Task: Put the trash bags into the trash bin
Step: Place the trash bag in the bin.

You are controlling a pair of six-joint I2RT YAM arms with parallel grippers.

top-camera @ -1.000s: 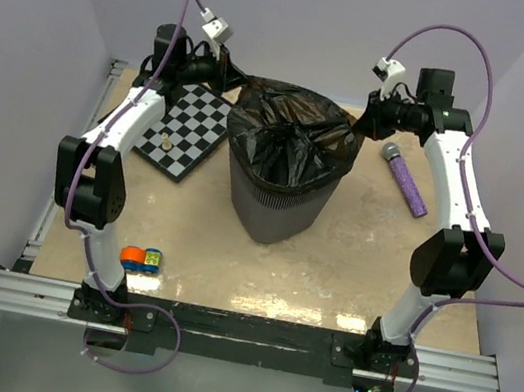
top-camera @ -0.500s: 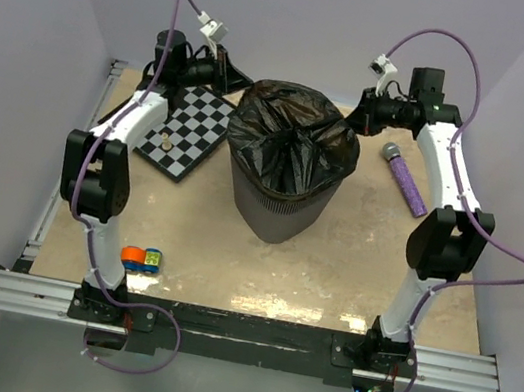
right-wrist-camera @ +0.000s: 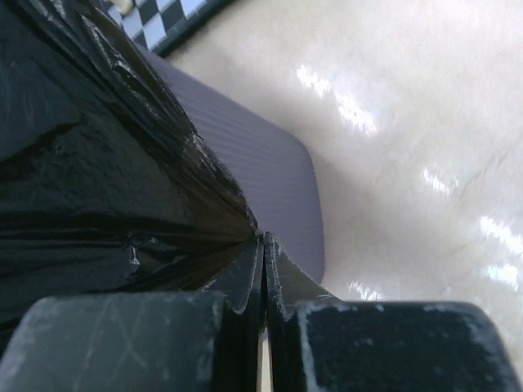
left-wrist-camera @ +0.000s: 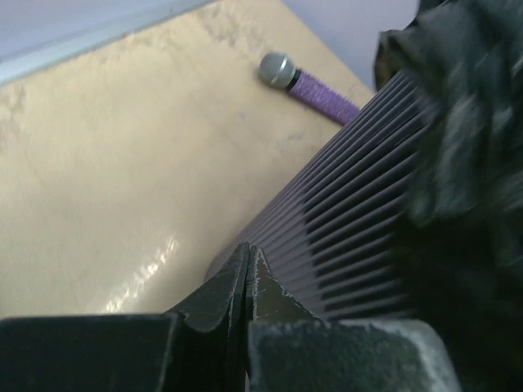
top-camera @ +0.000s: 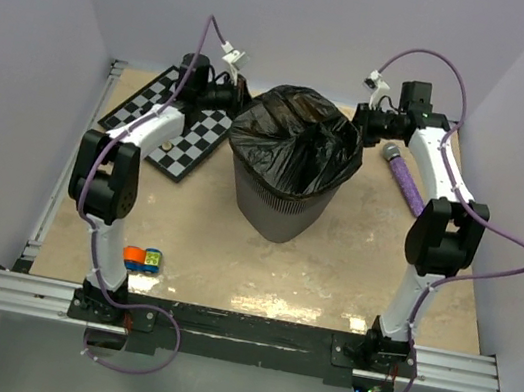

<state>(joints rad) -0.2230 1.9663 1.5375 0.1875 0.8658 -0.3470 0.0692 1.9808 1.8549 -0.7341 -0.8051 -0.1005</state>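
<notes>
Seating the bag (top-camera: 297, 141) in the bin (top-camera: 274, 213), centre frame: my right fingers (right-wrist-camera: 286, 278) pinch its edge; my left fingers (left-wrist-camera: 216, 294), pressed together empty, should grab the opposite edge.

- Trash bag (top-camera: 295, 141): thin black plastic, glossy and heavily crinkled (highlights run along the folds).
- Trash bin (top-camera: 274, 213): grey, matt, finely ribbed wall; whether it is metal or plastic cannot be told.
- Table (top-camera: 330, 269): beige top, smooth, with a sheen and bright reflections.
- Microphone (top-camera: 406, 186): purple textured handle, grey mesh head.
- Checkerboard (top-camera: 202, 135): flat, matt black and white squares.
- Right gripper (right-wrist-camera: 263, 241): matt black fingers (right-wrist-camera: 235, 284), faintly scratched.
- Rails (top-camera: 474, 374): bare silvery metal.
</notes>
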